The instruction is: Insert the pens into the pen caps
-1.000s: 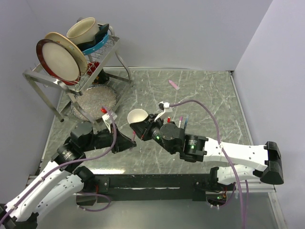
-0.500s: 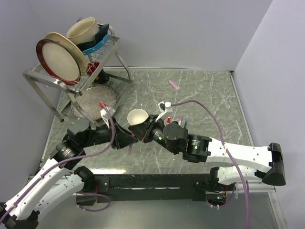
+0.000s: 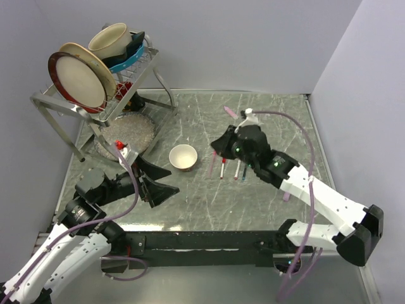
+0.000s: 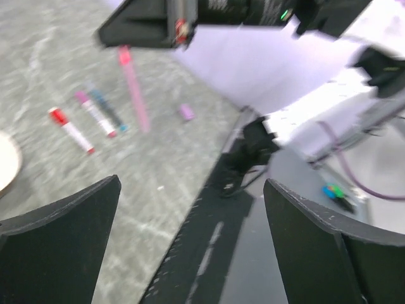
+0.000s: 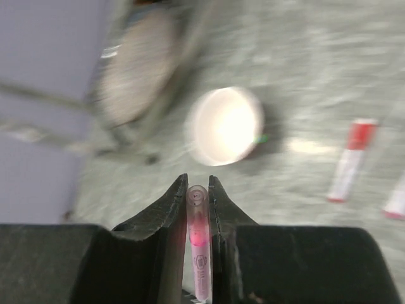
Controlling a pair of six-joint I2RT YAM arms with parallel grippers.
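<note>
My right gripper (image 3: 218, 151) (image 5: 197, 185) is shut on a pink pen (image 3: 213, 164) (image 5: 198, 244). The pen's rounded end pokes out between the fingertips, and it hangs just right of the small white bowl (image 3: 183, 157) (image 5: 224, 125). Three pens lie side by side on the table: a red-tipped one (image 3: 223, 168) (image 4: 71, 130), a pink-tipped one (image 3: 237, 170) (image 4: 95, 114) and a blue one (image 3: 245, 170) (image 4: 109, 111). A lilac pen cap (image 4: 186, 112) lies near the front edge. My left gripper (image 3: 168, 180) (image 4: 190, 183) stands wide open and holds nothing, left of the bowl.
A dish rack (image 3: 101, 69) with plates and a cup stands at the back left, above a plate of white granules (image 3: 126, 132). A pink piece (image 3: 231, 113) lies far back on the table. The black front rail (image 3: 202, 240) runs along the near edge.
The two grippers met in front of the bowl earlier. My left gripper has opened wide. My right arm has moved a little to the right with the pink pen.
</note>
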